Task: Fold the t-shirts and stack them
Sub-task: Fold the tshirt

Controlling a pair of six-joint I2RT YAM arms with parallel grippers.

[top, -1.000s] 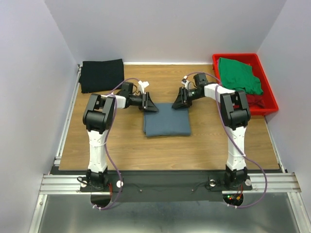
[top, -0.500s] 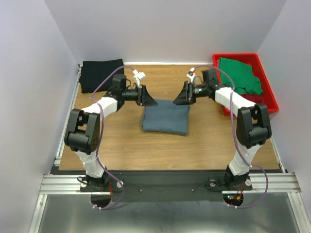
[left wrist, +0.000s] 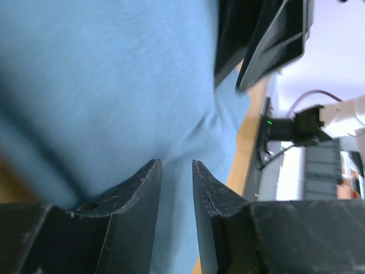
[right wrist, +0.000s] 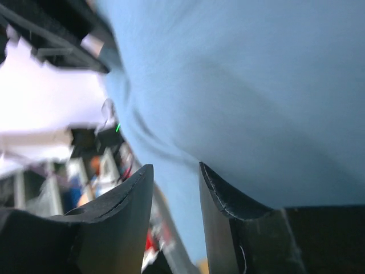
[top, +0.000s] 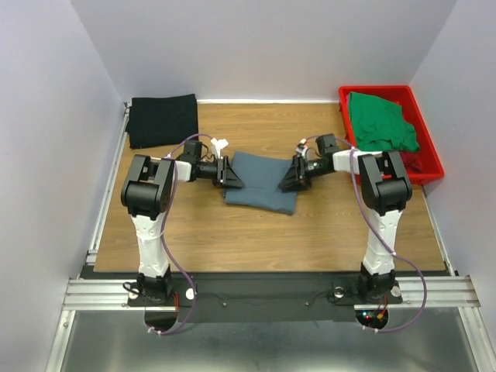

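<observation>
Risk review, top external view: the slate blue-grey t-shirt [top: 260,182] lies at the middle of the tabletop [top: 232,232]. The left jaws meet its 9 o'clock edge and the right jaws its 3 o'clock edge. The black t-shirt [top: 163,120] lies flat at 10 o'clock. The green t-shirt [top: 380,122] and dark red t-shirt [top: 411,161] sit in the red tray [top: 431,147] at 2 o'clock. Unequal pull from the two sides would likely skew the fold.

Left wrist view: the left jaws stand narrowly parted against blue cloth. Whether fabric is pinched cannot be told. A shallow bite would probably let the edge slip.

Right wrist view: the right jaws are likewise narrowly parted, grip undetermined. If only one side holds, the shirt may swing and unfold.
</observation>
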